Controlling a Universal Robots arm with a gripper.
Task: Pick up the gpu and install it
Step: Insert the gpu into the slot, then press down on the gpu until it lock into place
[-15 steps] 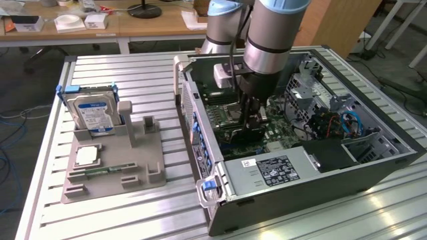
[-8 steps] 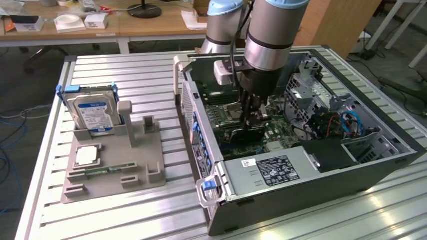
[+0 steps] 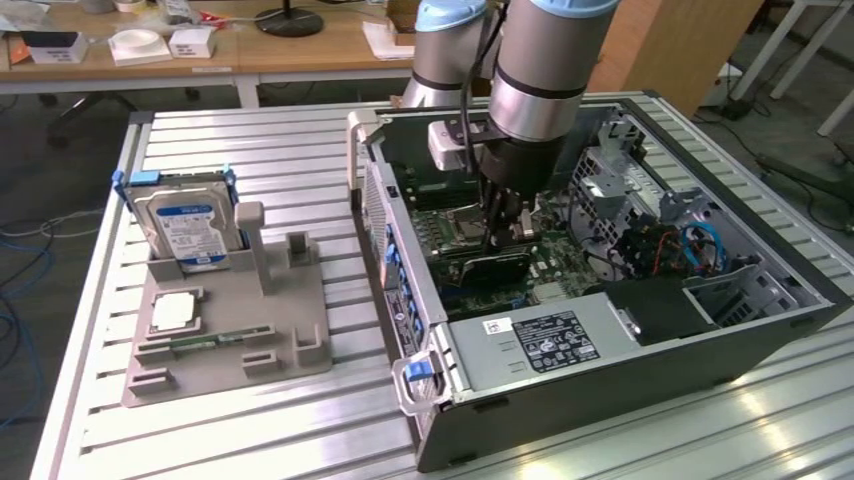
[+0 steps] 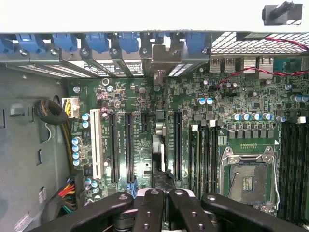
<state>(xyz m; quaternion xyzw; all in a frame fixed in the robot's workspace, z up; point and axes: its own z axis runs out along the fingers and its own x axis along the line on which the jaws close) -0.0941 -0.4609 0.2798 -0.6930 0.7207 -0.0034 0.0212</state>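
Note:
The gpu [image 3: 491,263] stands on edge on the green motherboard [image 4: 140,96] inside the open computer case [image 3: 641,370]. In the wrist view the gpu [image 4: 158,147] is seen edge-on, and its silver bracket [image 4: 163,55] lies against the case's rear slot row. My gripper [image 3: 505,240] reaches straight down into the case, directly over the card's top edge. Its black fingers [image 4: 149,208] are pressed together, so the gripper [image 4: 165,205] is shut. Whether they pinch the card's edge is hidden beneath them.
A grey fixture [image 3: 227,330] on the slatted table holds a blue-labelled hard drive [image 3: 187,225], a processor chip [image 3: 174,312] and a memory stick [image 3: 200,343]. A power supply [image 3: 547,340], cables and the drive cage [image 3: 641,200] crowd the case around the arm.

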